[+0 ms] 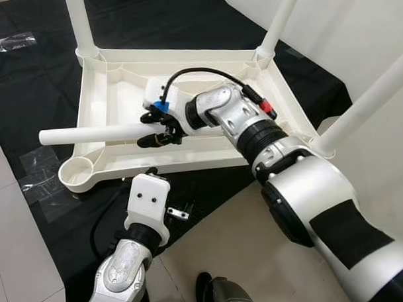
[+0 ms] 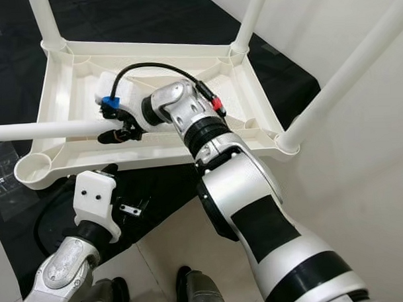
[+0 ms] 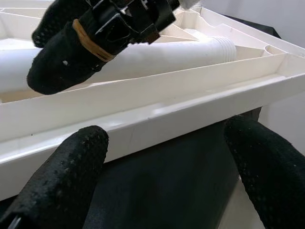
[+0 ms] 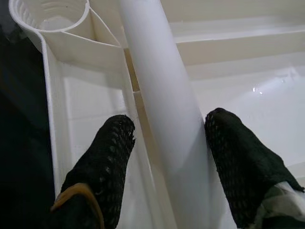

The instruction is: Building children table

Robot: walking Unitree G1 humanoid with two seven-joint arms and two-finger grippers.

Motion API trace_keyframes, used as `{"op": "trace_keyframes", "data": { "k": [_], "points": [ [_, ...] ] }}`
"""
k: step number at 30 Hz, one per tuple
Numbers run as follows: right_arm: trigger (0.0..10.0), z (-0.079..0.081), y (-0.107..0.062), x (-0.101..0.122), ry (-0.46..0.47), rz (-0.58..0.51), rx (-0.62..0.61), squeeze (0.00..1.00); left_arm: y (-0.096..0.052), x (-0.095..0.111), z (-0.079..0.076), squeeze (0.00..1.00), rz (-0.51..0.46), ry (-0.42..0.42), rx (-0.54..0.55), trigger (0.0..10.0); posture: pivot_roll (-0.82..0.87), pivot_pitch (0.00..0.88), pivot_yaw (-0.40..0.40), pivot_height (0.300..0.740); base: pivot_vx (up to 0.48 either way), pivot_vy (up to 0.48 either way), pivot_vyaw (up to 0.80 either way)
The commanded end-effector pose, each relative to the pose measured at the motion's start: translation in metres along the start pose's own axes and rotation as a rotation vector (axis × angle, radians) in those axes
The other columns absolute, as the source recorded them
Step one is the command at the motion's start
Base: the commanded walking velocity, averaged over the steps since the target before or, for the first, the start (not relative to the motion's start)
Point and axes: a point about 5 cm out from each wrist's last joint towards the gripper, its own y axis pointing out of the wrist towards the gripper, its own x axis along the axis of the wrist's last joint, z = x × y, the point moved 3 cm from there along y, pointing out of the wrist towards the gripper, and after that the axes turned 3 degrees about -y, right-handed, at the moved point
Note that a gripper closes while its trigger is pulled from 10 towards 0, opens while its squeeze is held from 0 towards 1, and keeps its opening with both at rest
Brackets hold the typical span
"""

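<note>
Over the upturned tabletop [image 1: 120,94], the right tool [image 1: 162,129] straddles the last leg [image 1: 95,134]; the empty socket [image 1: 76,172] at eight o'clock awaits it, while the left tool [image 3: 162,176] hovers spread.

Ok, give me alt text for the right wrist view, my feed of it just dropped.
A white table leg runs between the right hand's two black fingers, which sit on either side of it, above the upturned white tabletop. Beside the leg, at top left, sits an empty round corner socket.

Silver arms with black bands, a looping black cable [image 1: 199,73] with red plug, blue clip, white two-screw wrist housing [image 1: 148,198], black textured fingers [image 4: 102,167].
</note>
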Motion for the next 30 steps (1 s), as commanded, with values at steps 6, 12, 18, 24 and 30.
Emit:
{"op": "trace_keyframes", "data": {
  "k": [6,12,18,24,30],
  "points": [
    [10.0,-0.002,0.004,0.005,-0.042,0.037,-0.032,0.0,-0.002,0.001,-0.006,0.0,-0.006,-0.011,-0.013,10.0,0.0,0.208,-0.207,0.74,0.0,0.0,0.0],
    [10.0,-0.007,0.005,0.005,-0.093,0.107,-0.096,0.0,-0.004,0.002,-0.007,0.0,-0.009,-0.016,-0.003,10.0,-0.01,0.221,-0.224,0.74,0.0,0.0,0.0],
    [10.0,-0.004,0.009,-0.001,-0.146,0.159,-0.089,0.0,-0.005,0.004,-0.008,0.0,-0.01,-0.024,0.005,10.0,-0.02,0.232,-0.235,0.74,0.0,0.0,0.0],
    [10.0,0.0,0.013,-0.004,-0.172,0.179,-0.081,0.0,-0.006,0.004,-0.009,0.0,-0.01,-0.03,0.01,10.0,-0.02,0.242,-0.24,0.74,0.0,0.0,0.0],
    [0.0,-0.002,0.017,-0.001,-0.193,0.172,-0.141,0.0,-0.008,0.006,-0.009,0.0,-0.01,-0.034,0.024,10.0,-0.02,0.251,-0.245,0.74,0.0,0.0,0.0]
  ]
}}
